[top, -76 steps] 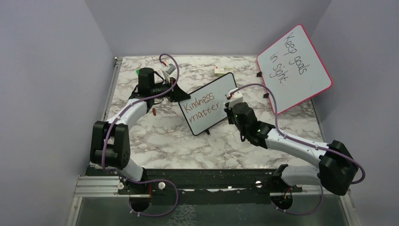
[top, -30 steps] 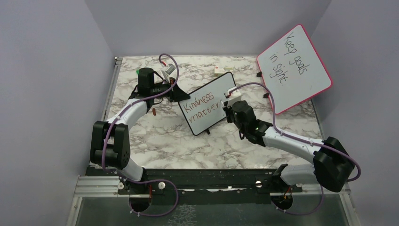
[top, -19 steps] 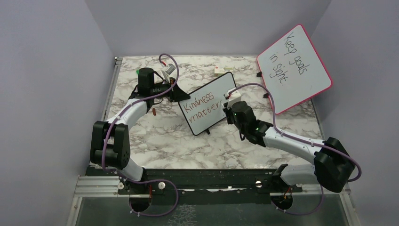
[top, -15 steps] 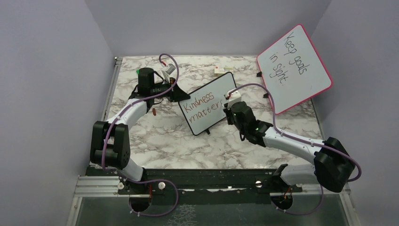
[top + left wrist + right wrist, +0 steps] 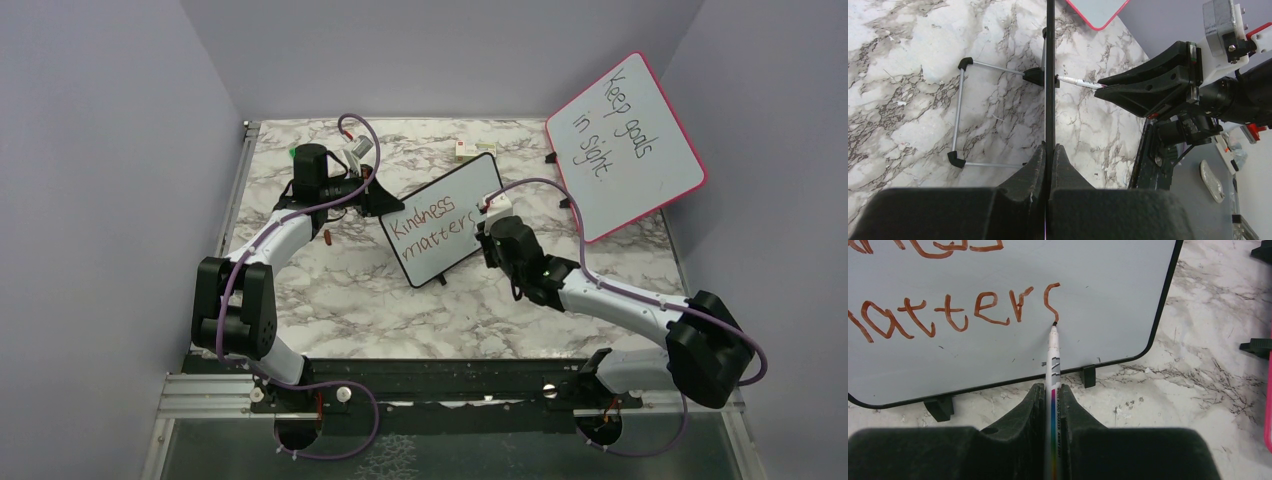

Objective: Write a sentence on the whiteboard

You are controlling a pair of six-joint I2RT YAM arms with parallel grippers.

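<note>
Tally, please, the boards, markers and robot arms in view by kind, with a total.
Boards: 2, black-framed board and pink-framed board
Markers: 1, the marker in the right claw
Arms: 2, left arm and right arm
Total: 5

On my left wrist cam the whiteboard [image 5: 1050, 75] is edge-on, left gripper [image 5: 1049, 147] pinched on its black frame, wire stand [image 5: 960, 115] on the marble table [image 5: 898, 75], right gripper [image 5: 1104, 88] poking a marker [image 5: 1078, 82] at it.
</note>
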